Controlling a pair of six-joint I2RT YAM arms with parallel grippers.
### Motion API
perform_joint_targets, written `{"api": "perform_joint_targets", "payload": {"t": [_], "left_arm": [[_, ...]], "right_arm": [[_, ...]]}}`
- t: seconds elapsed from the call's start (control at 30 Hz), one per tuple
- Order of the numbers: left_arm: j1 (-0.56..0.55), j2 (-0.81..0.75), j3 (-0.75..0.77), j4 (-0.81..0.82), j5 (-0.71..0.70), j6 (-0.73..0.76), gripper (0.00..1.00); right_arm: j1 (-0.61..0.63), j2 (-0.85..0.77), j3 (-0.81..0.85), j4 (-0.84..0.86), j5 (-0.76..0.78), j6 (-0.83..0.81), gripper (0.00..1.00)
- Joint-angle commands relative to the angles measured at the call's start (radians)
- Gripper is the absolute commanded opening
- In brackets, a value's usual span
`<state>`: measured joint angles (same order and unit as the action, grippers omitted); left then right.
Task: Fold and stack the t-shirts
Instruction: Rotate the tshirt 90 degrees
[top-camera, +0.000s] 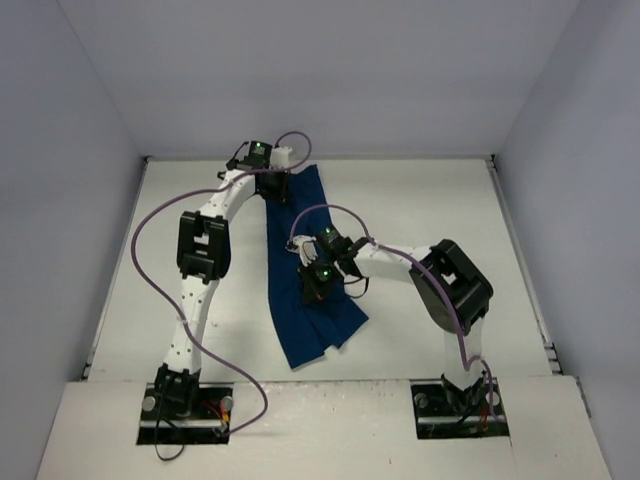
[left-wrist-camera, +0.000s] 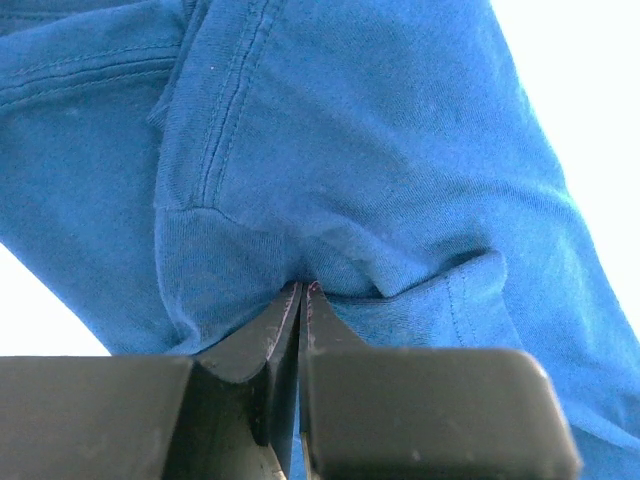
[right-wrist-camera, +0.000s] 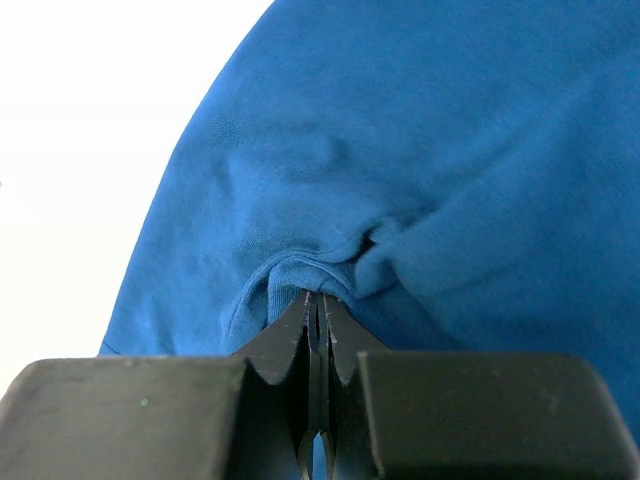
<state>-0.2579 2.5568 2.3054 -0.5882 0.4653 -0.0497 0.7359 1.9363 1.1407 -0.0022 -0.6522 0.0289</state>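
Limp, light and sure to sag, the blue shirt (top-camera: 300, 300) runs as a strip over the worktop (top-camera: 430, 200) from the left fingers (left-wrist-camera: 255, 345) past the right fingers (right-wrist-camera: 290, 335), each pair clamped on a bunched fold at its tips; seamed edges likely hold best.

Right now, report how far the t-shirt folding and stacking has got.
Done: the navy blue cloth t-shirt already stretches as a long narrow strip across the white table, seemingly folded lengthwise. In hand: the left hand pinches its far end and the right hand pinches cloth nearer the bases; both are shut on it. Left: the crosswise folds and the stacking; no stack shows.
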Motion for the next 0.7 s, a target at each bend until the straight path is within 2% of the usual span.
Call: {"api": "perform_joint_targets", "payload": {"t": [0.0,0.17,0.4,0.53,0.57,0.6,0.67], "left_arm": [[-0.015,0.037,0.063,-0.028,0.006,0.044,0.00],[-0.017,0.069,0.127,-0.028,-0.022,0.025,0.00],[-0.017,0.077,0.157,-0.017,-0.125,-0.011,0.00],[-0.014,0.057,0.157,0.021,-0.118,-0.027,0.02],[-0.013,0.048,0.159,0.034,-0.101,-0.034,0.07],[-0.012,0.030,0.164,0.045,-0.074,-0.040,0.18],[-0.012,-0.034,0.151,0.065,-0.046,-0.055,0.64]], "right_arm": [[0.002,-0.088,-0.012,0.182,0.091,0.284,0.00],[0.038,-0.140,-0.080,0.183,0.132,0.405,0.00],[0.090,-0.248,-0.158,0.179,0.103,0.390,0.00],[0.095,-0.368,-0.165,0.156,0.044,0.325,0.00],[0.086,-0.387,-0.148,0.142,0.039,0.295,0.00],[0.069,-0.417,-0.122,0.112,0.036,0.262,0.00],[0.012,-0.484,-0.085,0.082,0.036,0.193,0.00]]}}
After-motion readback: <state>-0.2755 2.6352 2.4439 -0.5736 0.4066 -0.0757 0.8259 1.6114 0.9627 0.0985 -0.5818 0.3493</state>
